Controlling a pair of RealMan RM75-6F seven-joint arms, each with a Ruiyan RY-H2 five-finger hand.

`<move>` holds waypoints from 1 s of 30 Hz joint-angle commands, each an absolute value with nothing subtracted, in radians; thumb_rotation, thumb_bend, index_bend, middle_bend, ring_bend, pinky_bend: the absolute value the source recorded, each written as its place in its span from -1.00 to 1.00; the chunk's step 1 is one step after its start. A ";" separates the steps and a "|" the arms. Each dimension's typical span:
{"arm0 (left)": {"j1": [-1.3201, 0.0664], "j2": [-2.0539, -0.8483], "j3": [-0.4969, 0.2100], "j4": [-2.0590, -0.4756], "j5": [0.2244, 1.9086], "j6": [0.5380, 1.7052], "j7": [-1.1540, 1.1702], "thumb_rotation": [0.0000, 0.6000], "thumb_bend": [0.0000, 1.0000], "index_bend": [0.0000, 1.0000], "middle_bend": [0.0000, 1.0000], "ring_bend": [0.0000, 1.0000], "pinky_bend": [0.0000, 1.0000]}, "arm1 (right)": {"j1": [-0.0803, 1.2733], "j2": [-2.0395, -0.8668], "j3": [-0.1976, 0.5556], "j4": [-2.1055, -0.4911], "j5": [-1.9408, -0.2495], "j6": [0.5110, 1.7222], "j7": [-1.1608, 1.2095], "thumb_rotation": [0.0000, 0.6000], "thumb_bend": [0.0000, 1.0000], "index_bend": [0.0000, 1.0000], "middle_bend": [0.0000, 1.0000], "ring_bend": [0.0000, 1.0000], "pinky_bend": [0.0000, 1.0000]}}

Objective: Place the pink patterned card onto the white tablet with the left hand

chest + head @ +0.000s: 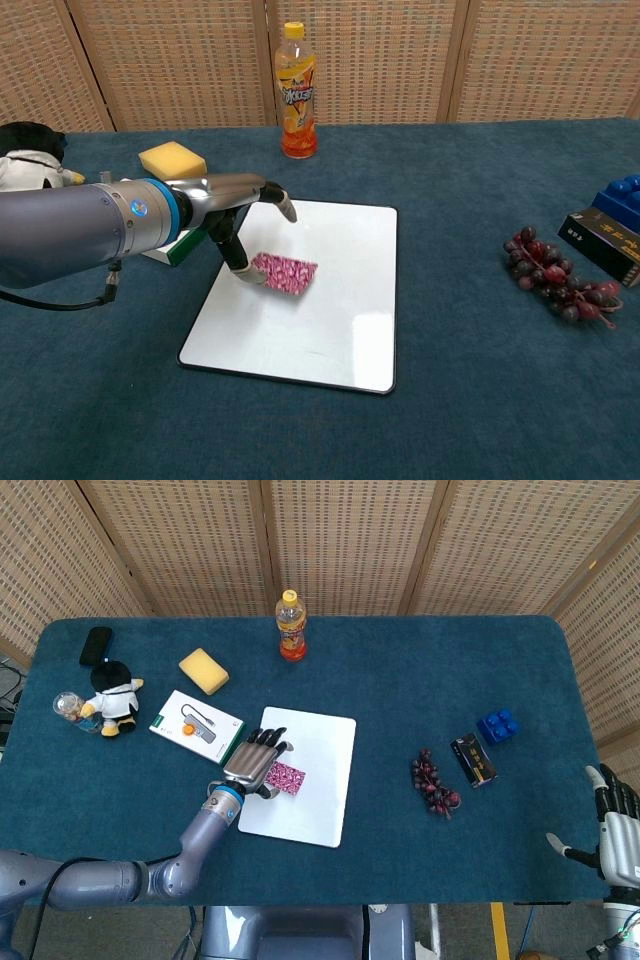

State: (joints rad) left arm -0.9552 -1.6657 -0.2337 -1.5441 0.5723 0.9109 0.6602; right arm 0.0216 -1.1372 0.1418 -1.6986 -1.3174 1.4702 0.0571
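The pink patterned card [286,778] [285,273] lies on the left half of the white tablet [315,750] [330,310], slightly askew. My left hand [255,763] [235,215] hovers over the tablet's left edge. Its thumb reaches down to the card's left end, while the other fingers are stretched out and lifted clear of the card. My right hand [612,825] shows only in the head view, at the table's near right corner, with its fingers apart and nothing in it.
A white box [196,726] lies left of the tablet, with a yellow sponge [203,670] [172,162] behind it. An orange bottle [291,626] [297,92] stands at the back. Grapes [433,783] [560,285], a black box [472,759] and a blue brick [497,725] lie to the right. A doll [112,698] sits far left.
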 commanded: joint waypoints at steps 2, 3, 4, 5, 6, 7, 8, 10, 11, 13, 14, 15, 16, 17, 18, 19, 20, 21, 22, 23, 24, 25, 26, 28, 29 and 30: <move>-0.946 -1.646 -0.230 -1.550 0.596 0.925 0.640 1.00 -0.72 -1.00 -1.00 -1.00 -1.00 | 0.021 -1.137 0.142 -1.698 -1.318 1.470 0.057 1.00 -0.89 -0.92 -0.96 -1.00 -1.00; -0.942 -1.637 -0.230 -1.555 0.601 0.926 0.632 1.00 -0.73 -1.00 -1.00 -1.00 -1.00 | 0.021 -1.137 0.142 -1.698 -1.318 1.471 0.057 1.00 -0.89 -0.92 -0.96 -1.00 -1.00; -0.938 -1.625 -0.231 -1.558 0.608 0.928 0.623 1.00 -0.73 -1.00 -1.00 -1.00 -1.00 | 0.021 -1.137 0.142 -1.698 -1.318 1.471 0.057 1.00 -0.89 -0.92 -0.96 -1.00 -1.00; -0.933 -1.613 -0.231 -1.561 0.617 0.929 0.615 1.00 -0.72 -1.00 -1.00 -1.00 -1.00 | 0.021 -1.137 0.141 -1.698 -1.318 1.471 0.057 1.00 -0.89 -0.92 -0.96 -1.00 -1.00; -0.928 -1.600 -0.230 -1.563 0.626 0.930 0.606 1.00 -0.71 -1.00 -1.00 -1.00 -1.00 | 0.021 -1.138 0.141 -1.698 -1.318 1.471 0.057 1.00 -0.89 -0.92 -0.96 -1.00 -1.00; -0.921 -1.586 -0.230 -1.564 0.637 0.932 0.595 1.00 -0.70 -1.00 -1.00 -1.00 -1.00 | 0.021 -1.138 0.141 -1.698 -1.318 1.471 0.056 1.00 -0.89 -0.92 -0.96 -1.00 -1.00; -0.913 -1.571 -0.230 -1.560 0.650 0.938 0.583 1.00 -0.69 -1.00 -1.00 -1.00 -1.00 | 0.021 -1.138 0.141 -1.699 -1.318 1.471 0.056 1.00 -0.89 -0.92 -0.96 -1.00 -1.00; -0.893 -1.540 -0.226 -1.545 0.675 0.946 0.555 1.00 -0.63 -1.00 -1.00 -1.00 -1.00 | 0.021 -1.137 0.141 -1.699 -1.319 1.472 0.056 1.00 -0.89 -0.92 -0.96 -1.00 -1.00; -0.882 -1.524 -0.222 -1.536 0.685 0.946 0.543 1.00 -0.57 -0.98 -1.00 -1.00 -1.00 | 0.021 -1.137 0.141 -1.699 -1.319 1.472 0.056 1.00 -0.89 -0.92 -0.96 -1.00 -1.00; -0.862 -1.495 -0.209 -1.511 0.696 0.942 0.521 1.00 -0.46 -0.87 -1.00 -1.00 -1.00 | 0.021 -1.137 0.141 -1.699 -1.319 1.471 0.056 1.00 -0.89 -0.92 -0.96 -1.00 -1.00; -0.844 -1.474 -0.197 -1.484 0.706 0.930 0.495 1.00 -0.40 -0.78 -1.00 -1.00 -1.00 | 0.021 -1.137 0.141 -1.699 -1.319 1.471 0.056 1.00 -0.89 -0.92 -0.96 -1.00 -1.00; -0.837 -1.466 -0.193 -1.472 0.712 0.922 0.481 1.00 -0.38 -0.71 -1.00 -1.00 -1.00 | 0.021 -1.137 0.141 -1.699 -1.319 1.471 0.056 1.00 -0.89 -0.92 -0.96 -1.00 -1.00; -0.823 -1.457 -0.188 -1.448 0.724 0.910 0.452 1.00 -0.35 -0.62 -1.00 -1.00 -1.00 | 0.021 -1.137 0.141 -1.699 -1.319 1.470 0.055 1.00 -0.89 -0.92 -0.96 -1.00 -1.00; -0.811 -1.453 -0.183 -1.425 0.743 0.899 0.418 1.00 -0.34 -0.57 -1.00 -1.00 -1.00 | 0.021 -1.137 0.140 -1.700 -1.319 1.471 0.055 1.00 -0.89 -0.92 -0.96 -1.00 -1.00; -0.797 -1.449 -0.177 -1.397 0.757 0.887 0.388 1.00 -0.32 -0.52 -1.00 -1.00 -1.00 | 0.021 -1.137 0.140 -1.701 -1.319 1.471 0.053 1.00 -0.89 -0.92 -0.96 -1.00 -1.00; -0.786 -1.447 -0.170 -1.372 0.772 0.877 0.364 1.00 -0.31 -0.49 -1.00 -1.00 -1.00 | 0.021 -1.137 0.140 -1.701 -1.319 1.471 0.052 1.00 -0.89 -0.92 -0.96 -1.00 -1.00; -0.777 -1.447 -0.163 -1.347 0.781 0.867 0.345 1.00 -0.31 -0.48 -1.00 -1.00 -1.00 | 0.021 -1.137 0.140 -1.701 -1.320 1.472 0.051 1.00 -0.89 -0.92 -0.96 -1.00 -1.00; -0.769 -1.448 -0.159 -1.325 0.789 0.857 0.327 1.00 -0.31 -0.47 -1.00 -1.00 -1.00 | 0.021 -1.137 0.141 -1.701 -1.319 1.472 0.050 1.00 -0.89 -0.92 -0.96 -1.00 -1.00; -0.764 -1.450 -0.155 -1.310 0.793 0.851 0.316 1.00 -0.31 -0.46 -1.00 -1.00 -1.00 | 0.021 -1.138 0.140 -1.701 -1.319 1.472 0.048 1.00 -0.89 -0.92 -0.96 -1.00 -1.00; -0.758 -1.452 -0.150 -1.292 0.799 0.841 0.302 1.00 -0.31 -0.45 -1.00 -1.00 -1.00 | 0.021 -1.138 0.141 -1.701 -1.319 1.473 0.047 1.00 -0.89 -0.92 -0.96 -1.00 -1.00; -0.751 -1.454 -0.146 -1.276 0.805 0.833 0.288 1.00 -0.31 -0.44 -1.00 -1.00 -1.00 | 0.021 -1.139 0.141 -1.701 -1.319 1.474 0.046 1.00 -0.89 -0.92 -0.96 -1.00 -1.00; -0.746 -1.457 -0.144 -1.263 0.813 0.827 0.275 1.00 -0.31 -0.42 -1.00 -1.00 -1.00 | 0.021 -1.139 0.141 -1.701 -1.319 1.474 0.044 1.00 -0.89 -0.92 -0.96 -1.00 -1.00; -0.741 -1.459 -0.142 -1.251 0.820 0.822 0.262 1.00 -0.31 -0.39 -1.00 -1.00 -1.00 | 0.021 -1.139 0.141 -1.701 -1.319 1.475 0.043 1.00 -0.89 -0.92 -0.96 -1.00 -1.00; -0.734 -1.463 -0.140 -1.234 0.831 0.812 0.241 1.00 -0.31 -0.36 -1.00 -1.00 -1.00 | 0.021 -1.140 0.141 -1.701 -1.319 1.476 0.042 1.00 -0.89 -0.92 -0.96 -1.00 -1.00; -0.730 -1.465 -0.140 -1.224 0.837 0.809 0.230 1.00 -0.31 -0.36 -1.00 -1.00 -1.00 | 0.021 -1.140 0.141 -1.701 -1.319 1.476 0.042 1.00 -0.89 -0.92 -0.96 -1.00 -1.00; -0.727 -1.467 -0.140 -1.214 0.845 0.808 0.222 1.00 -0.31 -0.36 -1.00 -1.00 -1.00 | 0.021 -1.140 0.141 -1.701 -1.320 1.476 0.041 1.00 -0.89 -0.92 -0.96 -1.00 -1.00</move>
State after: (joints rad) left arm -0.7333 -1.4632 -0.1425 -1.2236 0.8364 0.8134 0.2313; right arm 0.0209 -1.1405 0.1409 -1.7010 -1.3195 1.4762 0.0411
